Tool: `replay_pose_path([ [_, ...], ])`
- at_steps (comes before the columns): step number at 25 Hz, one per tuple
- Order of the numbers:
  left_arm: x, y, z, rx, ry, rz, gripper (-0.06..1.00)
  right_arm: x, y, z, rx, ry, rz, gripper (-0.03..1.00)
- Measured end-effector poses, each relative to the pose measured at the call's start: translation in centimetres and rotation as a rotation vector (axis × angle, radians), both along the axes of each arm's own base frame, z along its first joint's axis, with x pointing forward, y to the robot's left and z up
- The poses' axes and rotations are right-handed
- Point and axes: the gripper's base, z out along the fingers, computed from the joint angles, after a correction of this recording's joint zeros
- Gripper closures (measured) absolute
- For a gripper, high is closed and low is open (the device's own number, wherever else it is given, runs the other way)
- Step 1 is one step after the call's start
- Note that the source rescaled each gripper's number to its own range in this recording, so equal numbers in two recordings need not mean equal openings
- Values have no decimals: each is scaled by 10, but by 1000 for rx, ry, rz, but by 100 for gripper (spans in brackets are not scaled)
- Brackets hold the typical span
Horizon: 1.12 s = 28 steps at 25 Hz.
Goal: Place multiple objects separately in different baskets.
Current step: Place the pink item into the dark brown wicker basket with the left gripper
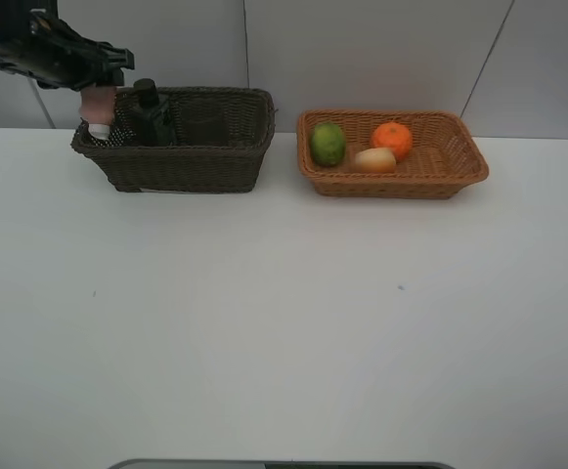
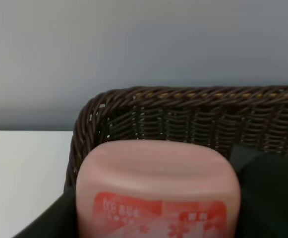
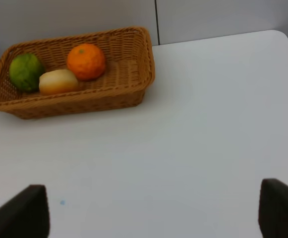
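The pink tube (image 2: 158, 191) hangs at the far-left corner of the dark basket (image 1: 200, 166), cap end down, just over or barely inside the rim; whether it touches the bottom cannot be told. The left gripper (image 1: 93, 83) holds it from above: in the left wrist view the tube fills the space between the jaws, so the gripper is closed on it, not yet letting go. Just beside the tube, inside the dark basket, stands the pump bottle (image 1: 152, 112). No cup can be made out.

To the right of the dark basket, the tan basket (image 1: 459, 161) already holds the lime (image 1: 327, 144), the orange (image 1: 392, 139) and the peach (image 1: 375, 159), the three close together. The table (image 1: 264, 322) around the baskets carries no loose objects.

The right gripper (image 3: 153, 208) hovers over the table on the near side of the tan basket, jaws wide apart and holding nothing.

By this view the sorting is nearly finished: releasing the tube appears to be the remaining step.
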Motion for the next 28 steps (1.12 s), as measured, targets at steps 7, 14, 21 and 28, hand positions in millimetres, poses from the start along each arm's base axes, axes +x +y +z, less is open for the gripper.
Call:
replay_pose_path([
  [7, 5, 0, -10, -1, -17, 1, 24, 0, 0, 0, 0, 0, 0, 16],
  [14, 5, 0, -15, 0, -8, 1, 24, 0, 0, 0, 0, 0, 0, 16],
  [21, 6, 0, -20, 1, 3, 1, 24, 0, 0, 0, 0, 0, 0, 16],
  [28, 6, 0, -20, 0, 0, 1, 6, 0, 0, 0, 0, 0, 0, 16],
])
